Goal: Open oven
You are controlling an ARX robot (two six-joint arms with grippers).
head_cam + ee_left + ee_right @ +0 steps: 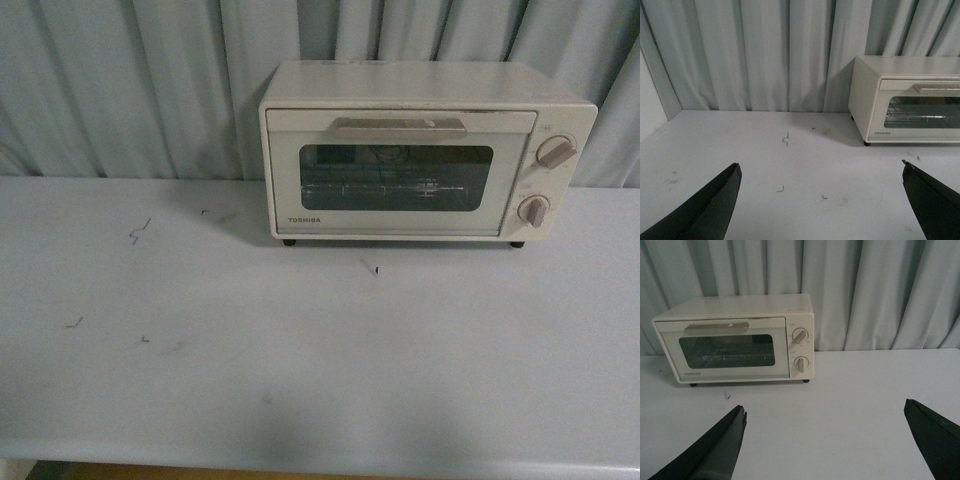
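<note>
Left claw (pixel 820 164), right claw (pixel 825 404): both spread wide, empty, over worktop (pixel 250 360). Oven (pixel 428 150) at back of worktop, right of centre, by curtain (pixel 150 80); door (pixel 396 178) shut. Step: reach not begun. Next: likely right claw to handle (pixel 400 128), pull down and outward.

The front view looks forward and slightly down across the desk (pixel 300 360) at the toaster oven (pixel 400 85) before the curtain (pixel 130 90). Both wrist views sit low, further back, facing the same curtain. All three share the oven.
</note>
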